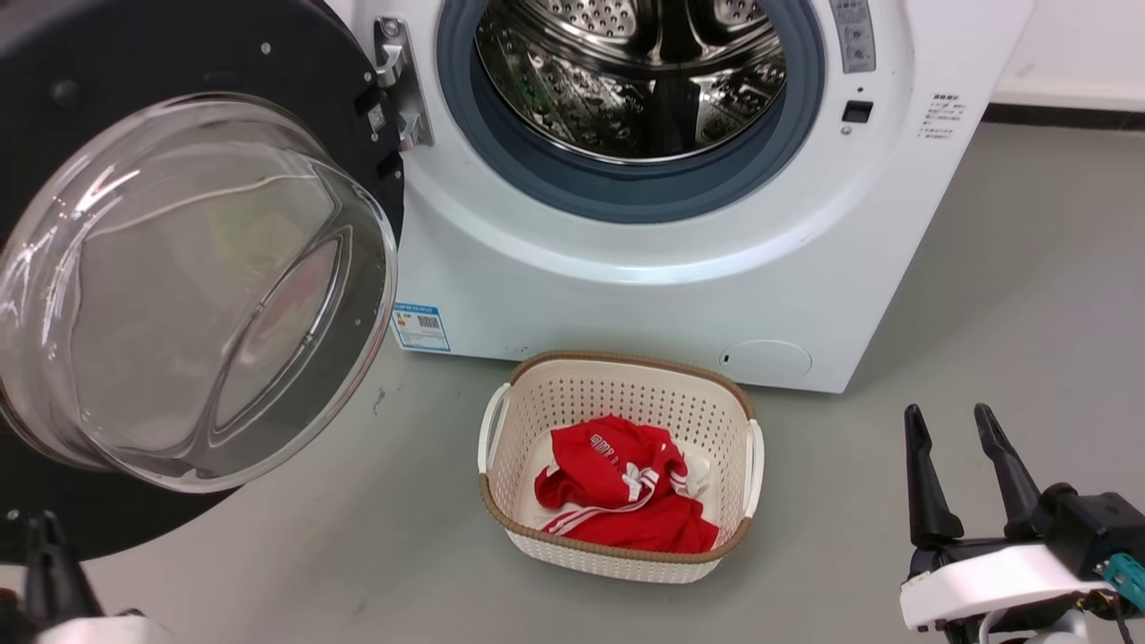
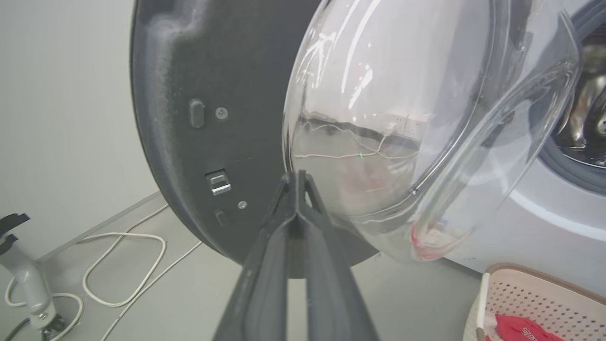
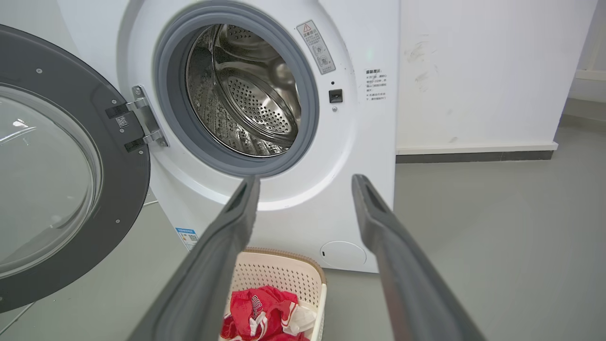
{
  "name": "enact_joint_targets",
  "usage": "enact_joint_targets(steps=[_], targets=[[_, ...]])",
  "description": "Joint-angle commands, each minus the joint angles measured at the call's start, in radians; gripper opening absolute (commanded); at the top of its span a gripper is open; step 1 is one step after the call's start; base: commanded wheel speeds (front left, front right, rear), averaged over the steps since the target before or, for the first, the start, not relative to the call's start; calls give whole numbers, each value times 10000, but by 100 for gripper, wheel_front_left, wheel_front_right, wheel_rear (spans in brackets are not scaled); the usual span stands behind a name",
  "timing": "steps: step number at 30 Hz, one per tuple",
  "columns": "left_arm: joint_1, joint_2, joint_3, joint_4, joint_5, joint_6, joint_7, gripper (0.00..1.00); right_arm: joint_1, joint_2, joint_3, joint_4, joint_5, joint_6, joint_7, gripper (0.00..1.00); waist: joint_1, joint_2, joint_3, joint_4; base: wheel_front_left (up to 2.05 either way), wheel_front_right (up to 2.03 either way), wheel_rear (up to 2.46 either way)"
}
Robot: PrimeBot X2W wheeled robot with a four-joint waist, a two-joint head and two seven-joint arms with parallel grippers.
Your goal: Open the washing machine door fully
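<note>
**Stage of task.** The washing machine door (image 1: 197, 286) hangs on its hinge (image 1: 398, 85) at the machine's left side. It is swung well clear of the drum opening (image 1: 635, 80), with its glass bowl and inner black rim turned toward the robot. The grey gasket and steel drum are wholly exposed. The opening is judged essentially complete. At most a small further swing toward the wall remains, and whether the hinge is at its stop cannot be told.

**End effectors.** The left end effector (image 2: 295, 182) has its two fingers pressed together and holds nothing. Its tips lie before the door's lower inner face, where rim meets glass. Whether they touch the door cannot be told. The right end effector (image 1: 948, 420) stands with fingers spread wide and is empty. It sits low on the robot's right, well apart from the door and machine.

**Edges and open room.**
- **Behind the door:** there is a pale wall, and the floor there carries a looped white cable (image 2: 123, 265). This side appears to limit any extra swing.
- **Below the drum opening:** a laundry basket (image 1: 626, 360) with a red garment (image 1: 617, 492) sits on the floor, beside the door's lower edge but apart from it.
- **To the right of the machine:** the grey floor lies open.
</note>
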Motion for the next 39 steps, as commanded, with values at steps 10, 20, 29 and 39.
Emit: enact_joint_targets(steps=[10,20,29,39], targets=[[899,-1381,-984,-1675,1051,-225,-23,100,266,9,124,-44,35,-5,-94,100,0,0,-455,-101,0,0,0],[269,-1515,-2349,-1866,1481,-547,-22,100,217,9,153,-353,-428,-5,-97,100,0,0,-575,-580,0,0,0],[-750,-1517,-3223,-1399,1858,-852,-22,100,344,9,153,-696,-756,-5,99,100,0,0,-616,-1201,0,0,0],[-706,-1445,-3241,-1108,2006,-913,-22,100,480,10,250,-578,-664,-5,256,100,0,0,-612,-1515,0,0,0]])
